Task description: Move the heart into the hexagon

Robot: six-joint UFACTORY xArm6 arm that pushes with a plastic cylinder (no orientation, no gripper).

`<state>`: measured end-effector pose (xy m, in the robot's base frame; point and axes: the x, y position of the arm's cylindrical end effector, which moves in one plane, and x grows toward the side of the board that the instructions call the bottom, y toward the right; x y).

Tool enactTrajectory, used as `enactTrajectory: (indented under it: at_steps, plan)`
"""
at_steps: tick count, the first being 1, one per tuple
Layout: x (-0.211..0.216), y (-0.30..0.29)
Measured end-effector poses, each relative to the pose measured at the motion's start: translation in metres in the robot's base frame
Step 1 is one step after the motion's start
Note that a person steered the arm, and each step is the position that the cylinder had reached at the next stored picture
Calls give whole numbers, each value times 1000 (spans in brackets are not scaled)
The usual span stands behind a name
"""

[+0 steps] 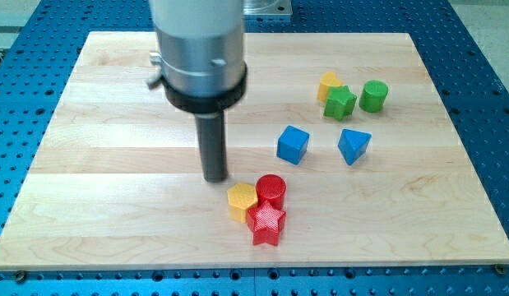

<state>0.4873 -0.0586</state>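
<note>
My tip (215, 177), the lower end of the straight dark rod, rests on the pale wooden board (114, 205) with nothing held; it is a bare rod with no jaws to open or close. It stands just to the view's left of, and slightly above, a cluster of three touching blocks: a yellow hexagon block (242, 201), a red cylinder block (270, 190) and a red star block (266, 224). The tip is close to the yellow hexagon block but seems just apart from it. Towards the view's top right, a yellow block (327, 84), whose shape may be a heart but is hard to tell, touches a green star block (340, 102), with a green cylinder block (373, 95) just beside. Between the groups lie a blue cube block (293, 144) and a blue triangular block (353, 145)
</note>
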Motion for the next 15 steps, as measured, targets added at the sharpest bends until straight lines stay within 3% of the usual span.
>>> enactTrajectory:
  at_steps: [1, 2, 3, 4, 6, 7, 8, 9, 10, 11, 14, 15]
  plan:
    - [-106, -10]
    - [-169, 90]
    - [-193, 212]
    - [-169, 274]
    - [-127, 169]
    - [-155, 121]
    - [-151, 68]
    - [-181, 74]
    - [-154, 22]
    - [-94, -33]
    - [-75, -29]
    - [11, -29]
